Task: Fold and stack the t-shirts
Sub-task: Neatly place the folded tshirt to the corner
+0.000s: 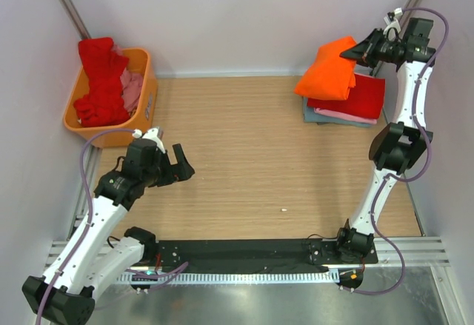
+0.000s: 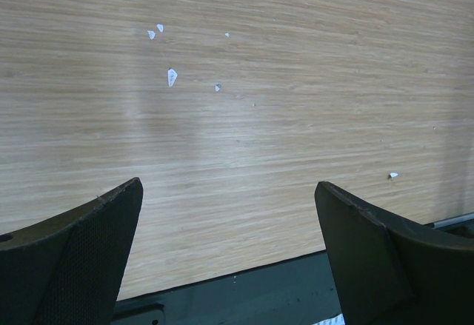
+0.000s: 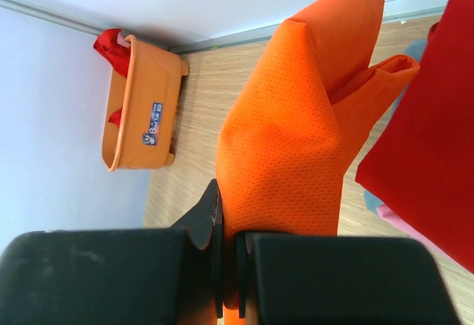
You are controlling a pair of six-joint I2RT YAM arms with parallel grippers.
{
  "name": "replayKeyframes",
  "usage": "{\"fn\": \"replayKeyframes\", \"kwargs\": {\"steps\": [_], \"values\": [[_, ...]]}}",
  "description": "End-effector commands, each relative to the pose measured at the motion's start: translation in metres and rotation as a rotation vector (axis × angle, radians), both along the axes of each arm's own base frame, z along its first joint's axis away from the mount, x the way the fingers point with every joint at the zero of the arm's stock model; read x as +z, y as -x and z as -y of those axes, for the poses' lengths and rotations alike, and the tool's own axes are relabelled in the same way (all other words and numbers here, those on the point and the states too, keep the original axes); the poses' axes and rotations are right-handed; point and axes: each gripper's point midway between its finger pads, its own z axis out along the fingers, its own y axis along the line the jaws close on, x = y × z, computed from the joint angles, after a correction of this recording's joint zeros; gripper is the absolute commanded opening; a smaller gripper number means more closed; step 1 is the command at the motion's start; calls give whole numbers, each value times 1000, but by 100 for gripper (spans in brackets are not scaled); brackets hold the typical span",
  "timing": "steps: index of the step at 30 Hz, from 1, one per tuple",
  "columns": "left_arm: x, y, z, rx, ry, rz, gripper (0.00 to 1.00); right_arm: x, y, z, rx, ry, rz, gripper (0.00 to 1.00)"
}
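My right gripper (image 1: 354, 52) is shut on a folded bright orange t-shirt (image 1: 329, 69) and holds it over the stack at the back right. The shirt hangs from my closed fingers in the right wrist view (image 3: 296, 140). The stack holds a red t-shirt (image 1: 361, 97) on a pink one (image 1: 346, 117) and a grey-blue one (image 1: 320, 115). More shirts, red (image 1: 100, 81) and pink (image 1: 132, 88), lie heaped in the orange basket (image 1: 118, 134) at the back left. My left gripper (image 1: 181, 164) is open and empty, low over the bare wooden table (image 2: 237, 118).
White walls close in the back and both sides. A black strip (image 1: 244, 255) and a metal rail run along the table's near edge. Small white flecks (image 2: 171, 77) lie on the wood. The basket also shows in the right wrist view (image 3: 141, 114).
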Motion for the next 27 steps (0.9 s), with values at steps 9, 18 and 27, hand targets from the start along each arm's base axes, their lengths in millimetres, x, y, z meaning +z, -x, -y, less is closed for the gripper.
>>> {"fn": "replayKeyframes", "kwargs": {"steps": [9, 18, 27], "values": [[4, -3, 1, -9, -3, 31, 100, 5, -1, -12, 59, -26, 31, 1], [3, -4, 1, -9, -4, 29, 100, -60, -7, 2, 16, 43, -114, 1], [4, -3, 1, -11, -1, 31, 100, -64, -6, 56, -110, 105, -115, 1]]}}
